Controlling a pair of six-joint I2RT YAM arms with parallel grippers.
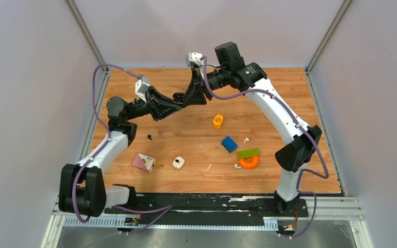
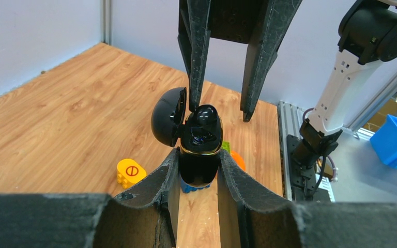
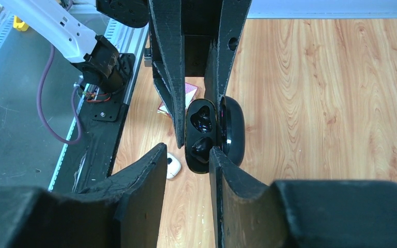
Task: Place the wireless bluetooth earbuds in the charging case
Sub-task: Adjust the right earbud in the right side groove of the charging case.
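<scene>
Case [image 2: 200, 147], lid open: clamped aloft in left gripper [image 2: 198, 155], steadied so right gripper [image 2: 219, 114], jaws apart, can press black earbud [image 2: 205, 118] home.

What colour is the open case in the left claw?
Glossy black, with a thin gold rim; the charging case shows best in the left wrist view.

2 arms aloft, left pincer [image 2: 199, 153] tight on black case [image 2: 200, 173], right pincer [image 3: 187, 150] ajar.

A yellow plastic block [image 1: 217, 121], a blue plastic brick [image 1: 229, 143], a green brick [image 1: 248, 153] over an orange ring [image 1: 248, 163], perhaps a pink card box [image 1: 143, 161].
</scene>
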